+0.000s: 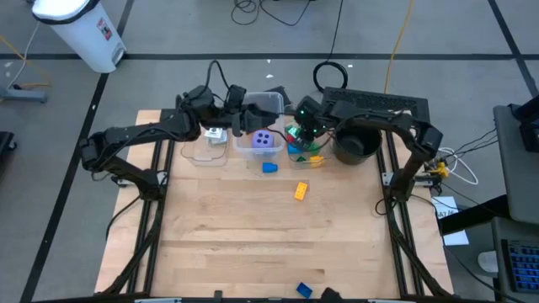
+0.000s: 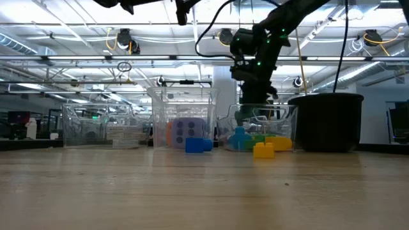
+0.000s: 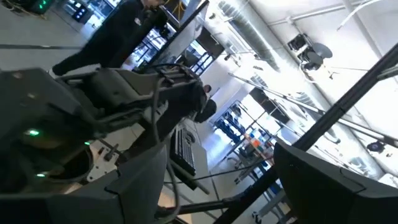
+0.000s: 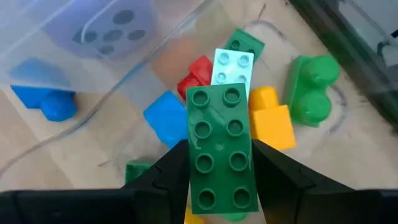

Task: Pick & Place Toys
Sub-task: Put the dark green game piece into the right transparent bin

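Observation:
My right gripper (image 1: 305,126) (image 4: 221,155) hovers over the right clear bin (image 2: 281,118), shut on a dark green eight-stud brick (image 4: 221,146). In that bin lie red (image 4: 198,71), pale green (image 4: 231,67), yellow (image 4: 272,118), blue (image 4: 168,118) and green (image 4: 311,87) bricks. A purple die (image 1: 264,140) sits in the middle bin. A blue brick (image 1: 269,167) and a yellow brick (image 1: 301,191) rest on the table in front of the bins. My left gripper (image 1: 240,116) is raised above the bins at the far side, open, with nothing between its fingers. My right gripper pinches the dark green brick by its two long sides (image 4: 194,171) between its two fingers. The fingers slant down from above, and the brick reaches out past their tips, studs toward the camera. It hangs clear above the bricks in the bin.
A black pot (image 1: 358,145) stands right of the bins. The left clear bin (image 1: 206,150) holds white cards. Another blue brick (image 1: 304,290) lies at the table's near edge. A keyboard (image 1: 375,103) lies behind the pot. The near half of the table is bare wood.

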Available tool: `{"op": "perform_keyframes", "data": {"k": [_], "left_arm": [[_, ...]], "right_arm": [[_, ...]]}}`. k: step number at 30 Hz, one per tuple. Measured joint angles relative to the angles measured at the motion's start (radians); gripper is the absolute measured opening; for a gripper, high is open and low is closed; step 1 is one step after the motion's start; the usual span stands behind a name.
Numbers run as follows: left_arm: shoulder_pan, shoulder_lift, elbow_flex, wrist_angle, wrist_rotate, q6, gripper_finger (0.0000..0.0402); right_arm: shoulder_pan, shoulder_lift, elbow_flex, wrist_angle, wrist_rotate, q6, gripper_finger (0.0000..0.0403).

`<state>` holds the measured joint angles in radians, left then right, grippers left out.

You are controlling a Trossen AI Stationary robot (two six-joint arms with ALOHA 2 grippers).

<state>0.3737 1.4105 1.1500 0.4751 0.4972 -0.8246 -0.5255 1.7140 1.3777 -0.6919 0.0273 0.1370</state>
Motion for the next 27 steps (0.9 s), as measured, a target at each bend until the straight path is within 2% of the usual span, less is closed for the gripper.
{"op": "perform_keyframes", "data": {"k": [7,18,27], "left_arm": [[-0.024,0.0,0.0,0.0,0.0,-0.008,0.0303],[-0.044,0.0,0.0,0.0,-0.001,-0.016,0.0303],[-0.044,0.0,0.0,-0.002,-0.001,-0.022,0.0303]], "right_arm": [[-0.046,0.06,0.001,0.101,0.002,0.096,0.0135],[-0.083,0.108,-0.001,0.121,0.028,0.128,0.0136],[-0.084,0.106,-0.083,0.198,0.024,0.184,0.0142]]}}
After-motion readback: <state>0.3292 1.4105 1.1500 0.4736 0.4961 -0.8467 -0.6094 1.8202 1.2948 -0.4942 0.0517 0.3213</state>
